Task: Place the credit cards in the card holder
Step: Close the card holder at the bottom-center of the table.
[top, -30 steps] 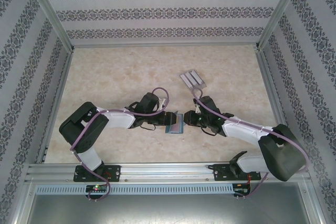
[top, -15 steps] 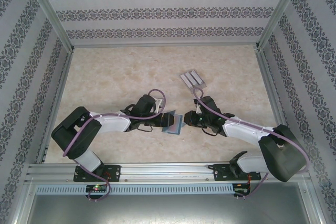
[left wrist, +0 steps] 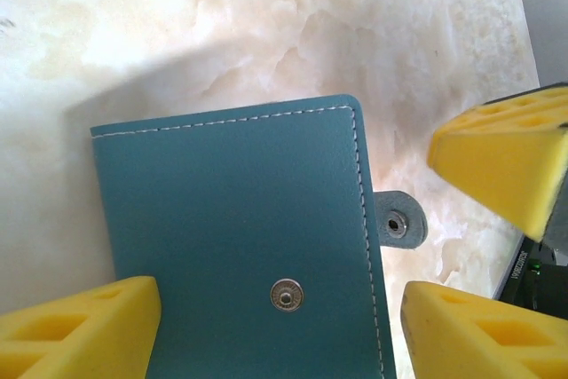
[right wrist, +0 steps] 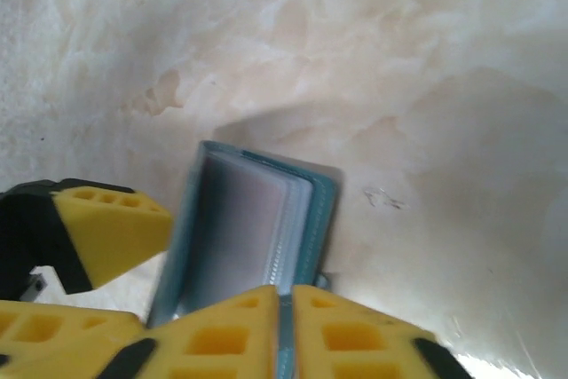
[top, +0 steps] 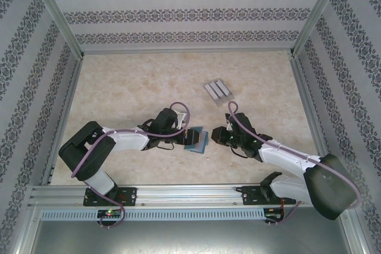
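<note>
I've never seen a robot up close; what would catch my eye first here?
A teal-blue card holder lies mid-table, the left arm and right arm stretched toward it from either side. Their jaws carry bright yellow foam pads, vivid against the pale marbled table. A small grey ribbed piece lies farther back.

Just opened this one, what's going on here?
Both arms meet at the teal card holder, which lies on the marble-patterned table with its snap tab undone. The left gripper is open, its fingers straddling the holder. The right gripper sits at the holder's opening edge, pads nearly together; clear sleeves show inside there. Whether it grips anything I cannot tell. A pale grey three-ribbed piece lies farther back, apart from both grippers.
</note>
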